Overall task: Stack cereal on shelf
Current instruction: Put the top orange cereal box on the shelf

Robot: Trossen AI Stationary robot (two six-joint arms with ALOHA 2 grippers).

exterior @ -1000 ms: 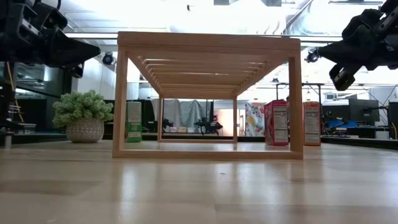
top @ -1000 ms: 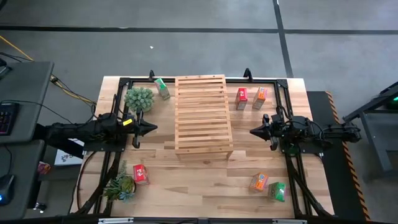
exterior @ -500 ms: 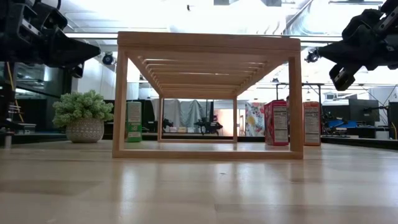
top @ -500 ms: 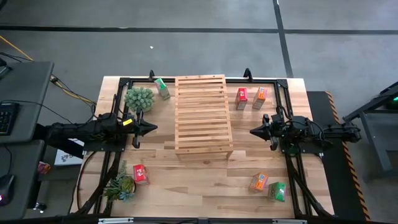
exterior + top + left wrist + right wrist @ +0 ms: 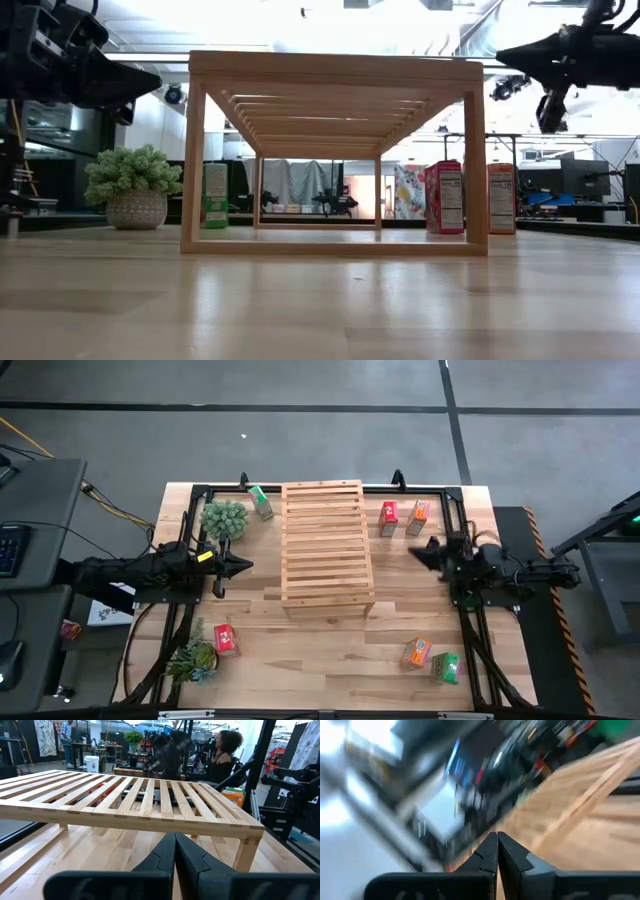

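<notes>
The shelf (image 5: 327,545), a light-wood slatted rack, stands on its legs mid-table. Two cereal boxes, red (image 5: 389,517) and orange (image 5: 418,516), stand upright at the far right. A green one (image 5: 262,501) stands at the far left and a red one (image 5: 225,640) at the near left. An orange box (image 5: 416,652) and a green box (image 5: 445,666) are at the near right. My left gripper (image 5: 248,566) hovers shut left of the shelf, pointing at it. My right gripper (image 5: 414,551) hovers shut right of the shelf, its tip raised (image 5: 500,52). Neither holds anything.
Two potted plants stand on the left side, one far (image 5: 223,518) and one near (image 5: 195,658). Black frame rails (image 5: 468,635) run along the table's edges. A person (image 5: 225,750) sits beyond the table. Bare wood lies in front of the shelf (image 5: 320,650).
My right gripper has tipped upward and rolled about its own axis, rising a little above the shelf's top level; its fingers stay shut. The shelf and the boxes have not moved.
</notes>
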